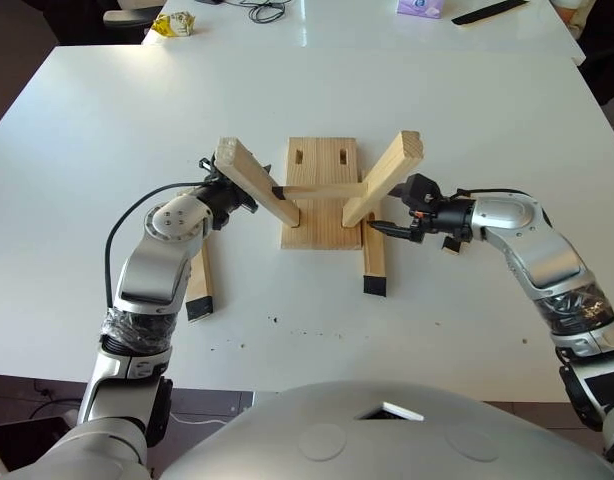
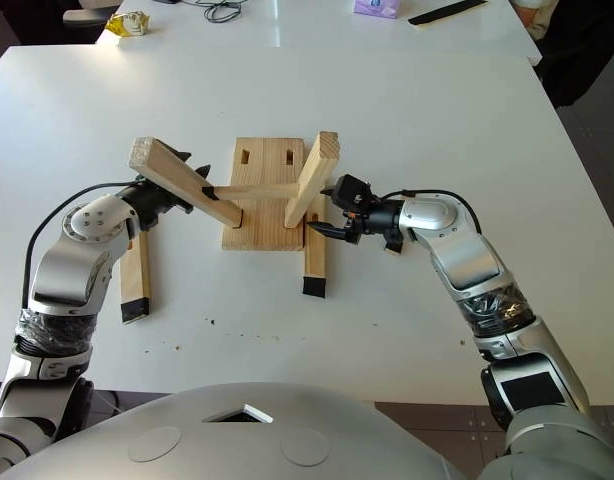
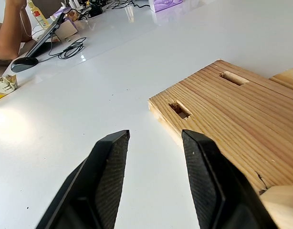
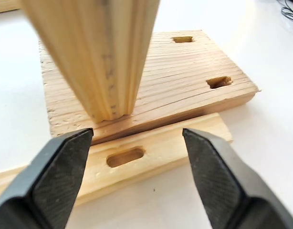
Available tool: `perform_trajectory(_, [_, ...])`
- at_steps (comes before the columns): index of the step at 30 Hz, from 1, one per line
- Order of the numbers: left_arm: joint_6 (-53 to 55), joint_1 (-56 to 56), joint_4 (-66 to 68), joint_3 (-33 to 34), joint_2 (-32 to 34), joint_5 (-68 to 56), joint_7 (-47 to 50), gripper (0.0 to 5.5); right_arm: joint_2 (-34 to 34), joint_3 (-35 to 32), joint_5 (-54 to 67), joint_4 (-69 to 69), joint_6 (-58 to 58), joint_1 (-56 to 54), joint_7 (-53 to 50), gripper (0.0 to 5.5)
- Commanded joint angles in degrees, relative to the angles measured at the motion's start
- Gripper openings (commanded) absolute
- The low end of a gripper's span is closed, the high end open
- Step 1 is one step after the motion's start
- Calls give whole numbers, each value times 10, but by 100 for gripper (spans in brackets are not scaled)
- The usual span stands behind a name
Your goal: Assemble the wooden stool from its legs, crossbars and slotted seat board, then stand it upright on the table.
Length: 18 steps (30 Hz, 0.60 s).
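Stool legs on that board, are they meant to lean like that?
They look askew: the left leg and right leg splay outward in a V from the seat board, joined by a crossbar. The board's two far slots are empty.

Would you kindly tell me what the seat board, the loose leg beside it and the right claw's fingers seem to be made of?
Seat board: bare softwood, probably pine; pale, visible grain, rough slot edges, no gloss.
Loose leg: same unfinished light wood, grain running lengthwise.
Right claw: its fingers look like matte black plastic or rubber, finely textured; which, I cannot tell.
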Motion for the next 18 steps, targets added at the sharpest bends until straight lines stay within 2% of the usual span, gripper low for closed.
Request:
perform_trajectory(1, [-17, 5, 21, 14, 14, 17, 1, 203, -6, -49, 5, -35, 18, 26, -21, 342])
perform_trajectory(6, [-44, 26, 21, 77, 25, 21, 22, 203, 0, -151, 19, -138, 67, 135, -104, 342])
perform_trajectory(12, [-40, 62, -53, 158, 0, -12, 48, 203, 129, -282, 34, -282, 180, 207, -308, 342])
perform_trajectory(18, [5, 50, -109, 182, -22, -21, 90, 203, 203, -345, 8, -344, 281, 179, -454, 342])
